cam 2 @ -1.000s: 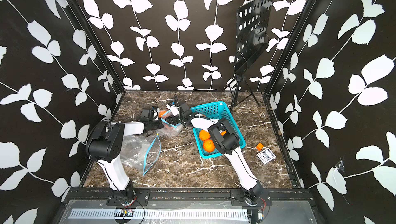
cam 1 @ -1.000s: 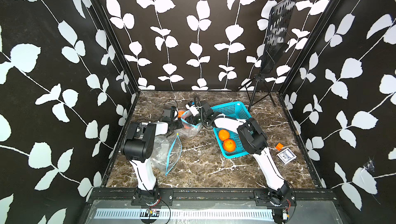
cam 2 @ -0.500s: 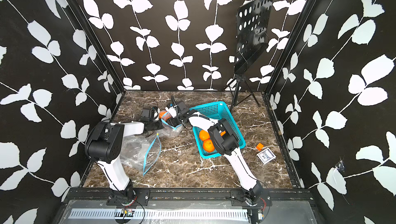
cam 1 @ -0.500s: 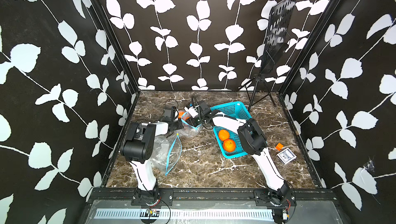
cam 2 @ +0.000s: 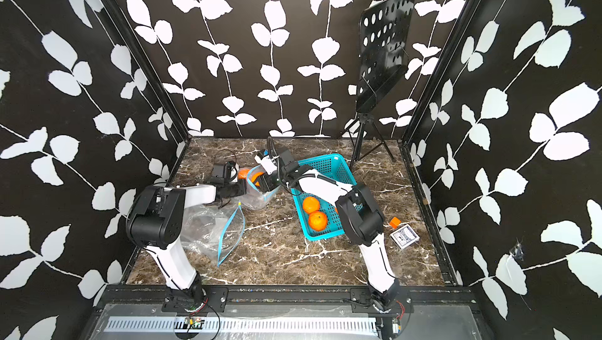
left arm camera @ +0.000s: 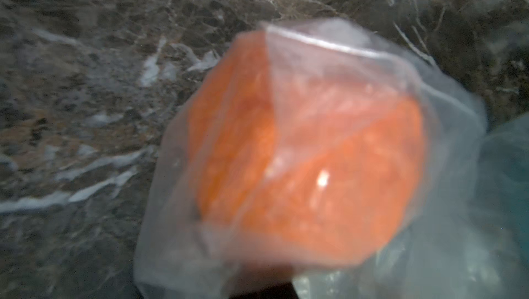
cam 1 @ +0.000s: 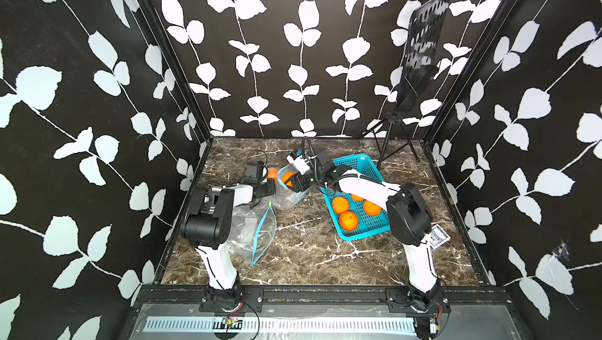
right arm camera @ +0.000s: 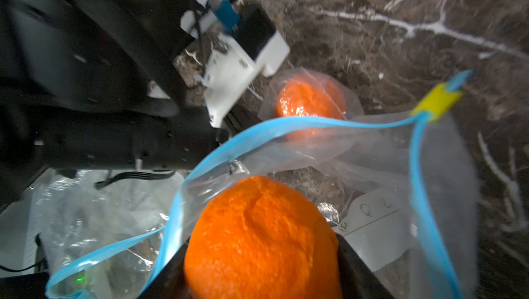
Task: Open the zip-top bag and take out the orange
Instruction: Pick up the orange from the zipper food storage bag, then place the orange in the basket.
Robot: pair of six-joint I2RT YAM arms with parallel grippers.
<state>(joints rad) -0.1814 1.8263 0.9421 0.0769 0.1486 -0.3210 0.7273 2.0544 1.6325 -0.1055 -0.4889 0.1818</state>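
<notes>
Left gripper (cam 1: pixel 273 188), jaws closed, pinches the body of the open zip-top bag (right arm camera: pixel 372 154) toward the rear of the marble table (cam 1: pixel 309 257). Within the bag's mouth, the orange (right arm camera: pixel 260 240) sits clamped in the right gripper (cam 1: pixel 294 183). A teal basket (cam 1: pixel 365 162) stands just to their right.

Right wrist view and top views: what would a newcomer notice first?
The bright orange clamped in the right gripper at the zip-top bag's blue-rimmed open mouth, filling the right wrist view. Next, the teal basket of oranges right of the bag in both top views.
</notes>
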